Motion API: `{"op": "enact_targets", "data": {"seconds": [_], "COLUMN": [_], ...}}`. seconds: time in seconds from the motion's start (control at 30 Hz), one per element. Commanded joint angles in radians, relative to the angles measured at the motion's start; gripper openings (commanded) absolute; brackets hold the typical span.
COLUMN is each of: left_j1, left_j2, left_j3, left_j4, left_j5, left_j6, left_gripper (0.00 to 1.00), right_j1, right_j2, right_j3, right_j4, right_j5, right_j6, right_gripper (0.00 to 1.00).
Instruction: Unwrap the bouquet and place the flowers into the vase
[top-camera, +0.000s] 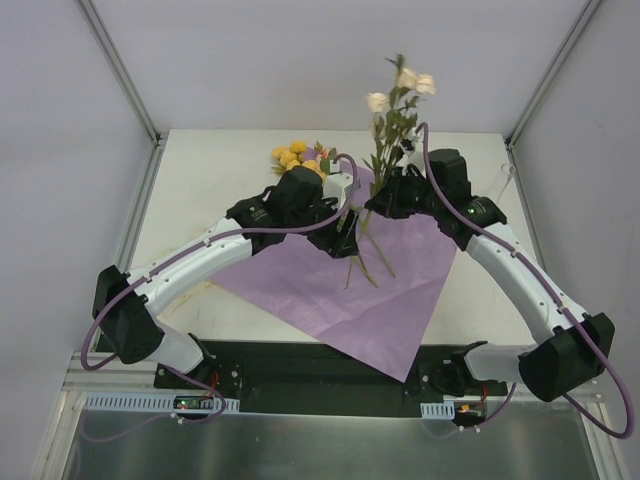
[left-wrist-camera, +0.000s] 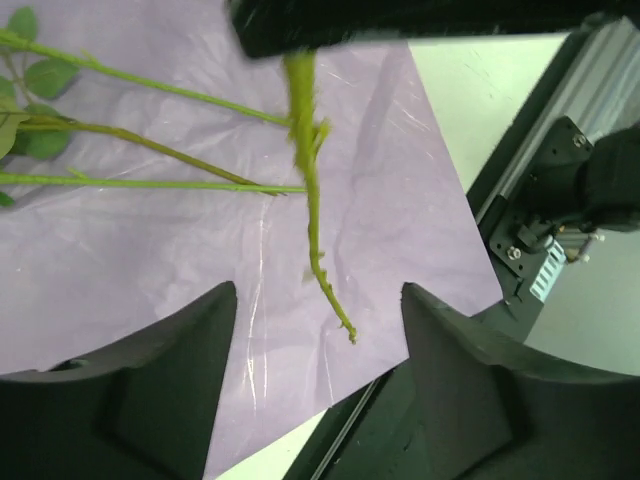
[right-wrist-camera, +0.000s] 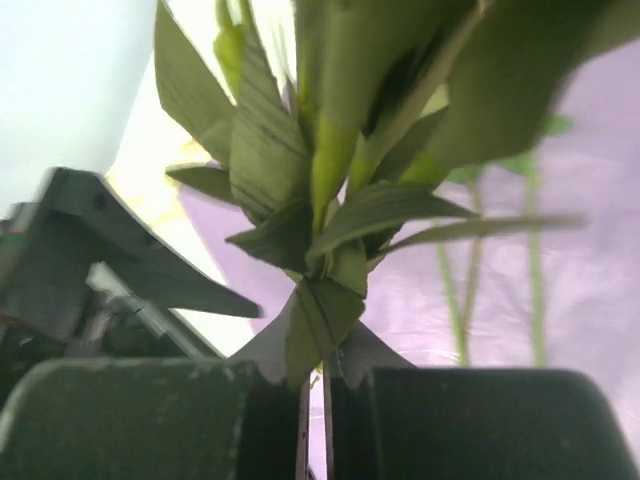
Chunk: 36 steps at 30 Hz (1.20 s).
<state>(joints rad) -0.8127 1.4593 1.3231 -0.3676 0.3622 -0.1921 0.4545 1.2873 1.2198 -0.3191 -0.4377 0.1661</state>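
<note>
The bouquet lies undone, with its purple paper (top-camera: 350, 300) spread flat on the table. My right gripper (top-camera: 382, 205) is shut on one of the flowers, a leafy stem (right-wrist-camera: 330, 200) whose cream blooms (top-camera: 405, 85) stand upright above the paper. The stem's lower end (left-wrist-camera: 318, 250) hangs between the fingers of my left gripper (left-wrist-camera: 318, 300), which is open and not touching it. Other stems (left-wrist-camera: 150, 180) lie on the paper, and yellow blooms (top-camera: 292, 155) rest at its far edge. A faint clear glass shape (top-camera: 505, 180) at the table's right edge seems to be the vase.
The two wrists sit close together over the paper's far half (top-camera: 360, 215). Metal frame posts (top-camera: 535, 100) rise at the table's back corners. The black base rail (top-camera: 320, 375) runs along the near edge under the paper's tip.
</note>
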Motion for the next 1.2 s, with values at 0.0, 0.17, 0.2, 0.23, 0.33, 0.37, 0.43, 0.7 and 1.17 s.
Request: {"op": "enact_targets", "data": {"seconds": [0.0, 0.17, 0.2, 0.23, 0.33, 0.37, 0.43, 0.7, 1.17], "left_j1": [-0.009, -0.008, -0.008, -0.009, -0.008, -0.008, -0.008, -0.006, 0.009], "left_j2": [-0.045, -0.094, -0.1, -0.105, -0.112, -0.116, -0.12, -0.126, -0.106], "left_j3": [0.011, -0.002, -0.004, -0.004, -0.005, -0.005, -0.005, -0.005, -0.009], "left_j4": [-0.007, -0.008, -0.01, -0.008, -0.011, -0.011, -0.01, -0.01, -0.01], "left_j5": [-0.11, -0.216, -0.235, -0.239, -0.247, -0.246, -0.238, -0.233, -0.227], "left_j6": [-0.006, 0.008, 0.01, 0.014, 0.017, 0.017, 0.017, 0.014, 0.011], "left_gripper": [0.71, 0.83, 0.84, 0.85, 0.88, 0.88, 0.88, 0.89, 0.89], "right_j1": [-0.007, -0.037, -0.048, -0.077, -0.167, -0.193, -0.261, -0.367, -0.428], "right_j2": [-0.072, -0.132, -0.135, -0.132, -0.123, -0.125, -0.125, -0.042, 0.168], "right_j3": [0.088, 0.208, 0.24, 0.265, 0.334, 0.337, 0.328, 0.36, 0.481], "right_j4": [-0.119, -0.177, -0.158, -0.126, -0.049, -0.014, 0.091, 0.304, 0.31], "right_j5": [0.418, 1.03, 1.101, 1.155, 1.245, 1.239, 1.216, 1.133, 1.041], "right_j6": [-0.086, -0.285, -0.319, -0.356, -0.444, -0.467, -0.481, -0.573, -0.613], "right_gripper": [0.01, 0.01, 0.01, 0.01, 0.01, 0.01, 0.01, 0.01, 0.01]}}
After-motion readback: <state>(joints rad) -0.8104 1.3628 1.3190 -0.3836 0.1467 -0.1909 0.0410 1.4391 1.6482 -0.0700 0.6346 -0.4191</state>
